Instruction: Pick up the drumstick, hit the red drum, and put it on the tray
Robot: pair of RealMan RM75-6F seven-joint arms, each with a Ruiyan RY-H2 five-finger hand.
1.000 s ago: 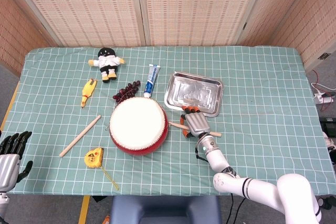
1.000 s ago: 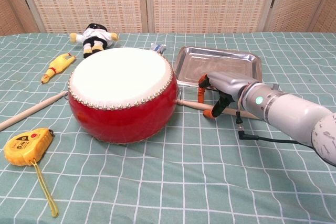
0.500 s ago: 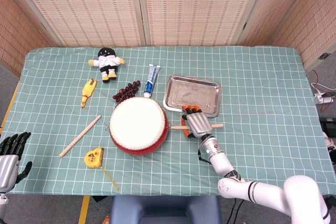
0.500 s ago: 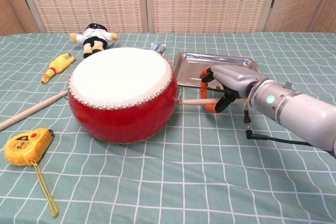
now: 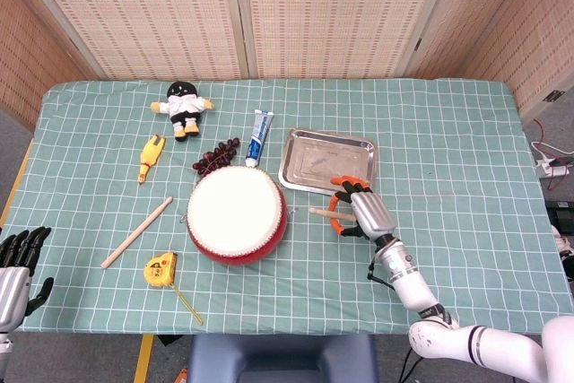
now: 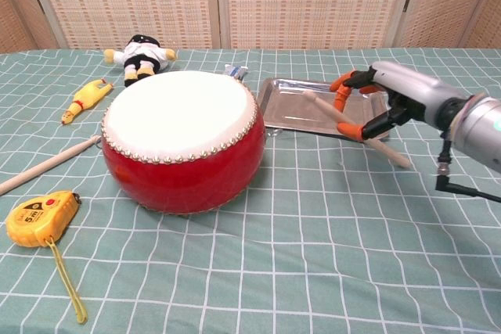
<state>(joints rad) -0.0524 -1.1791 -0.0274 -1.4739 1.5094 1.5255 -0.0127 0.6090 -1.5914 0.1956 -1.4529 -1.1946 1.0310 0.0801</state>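
Observation:
The red drum (image 5: 238,214) with its white skin stands mid-table, large in the chest view (image 6: 182,138). My right hand (image 5: 363,213) holds a wooden drumstick (image 5: 319,212) lifted off the cloth, to the right of the drum and in front of the steel tray (image 5: 314,159). In the chest view that hand (image 6: 383,99) grips the drumstick (image 6: 321,105) at its middle, the stick slanting with its far tip over the tray (image 6: 290,99) and its near end pointing down to the right. My left hand (image 5: 18,262) hangs off the table's left front corner, fingers apart and holding nothing.
A second drumstick (image 5: 136,231) and a yellow tape measure (image 5: 161,268) lie left of the drum. Behind it are grapes (image 5: 215,157), a toothpaste tube (image 5: 259,136), a doll (image 5: 184,105) and a yellow rubber chicken (image 5: 151,157).
My right hand has closed on the drumstick, lifted it off the cloth and moved right, away from the drum. The stick now slants upward instead of lying flat. The left hand stayed put.

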